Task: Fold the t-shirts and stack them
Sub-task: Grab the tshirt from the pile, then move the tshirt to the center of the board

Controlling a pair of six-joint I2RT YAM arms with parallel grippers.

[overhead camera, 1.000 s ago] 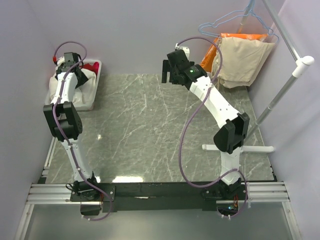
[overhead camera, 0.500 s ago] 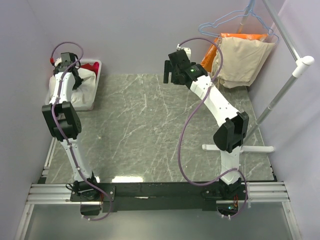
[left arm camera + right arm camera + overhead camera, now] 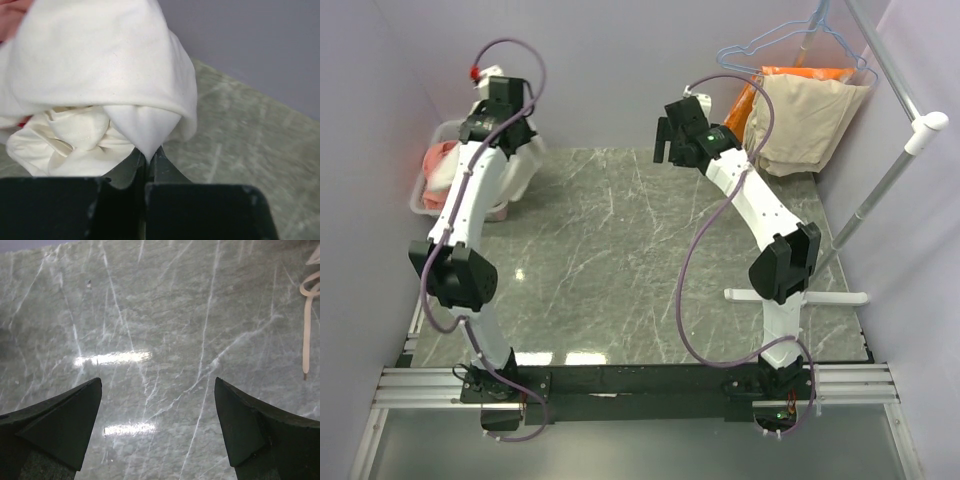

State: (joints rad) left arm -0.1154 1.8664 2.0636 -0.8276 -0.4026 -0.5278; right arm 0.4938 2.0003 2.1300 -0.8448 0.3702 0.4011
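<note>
Up from the bin [image 3: 418, 198] at far left comes the left gripper [image 3: 146, 156], jaws pinching a fold of the white t-shirt [image 3: 100, 65] to carry it tableward, while the right gripper [image 3: 157, 383] hovers far-centre, jaws spread, likely ready to help.

The marble table [image 3: 610, 260] lies open across its middle and front, with wide room between the two arms. At the back left, the bin [image 3: 416, 203] and the white t-shirt [image 3: 100, 65] dangling from the pinched left gripper [image 3: 146, 156] block the corner. Along the right edge, the rack pole [image 3: 885, 183], its foot [image 3: 840, 297] and the hanging beige cloth [image 3: 805, 120] crowd the way
</note>
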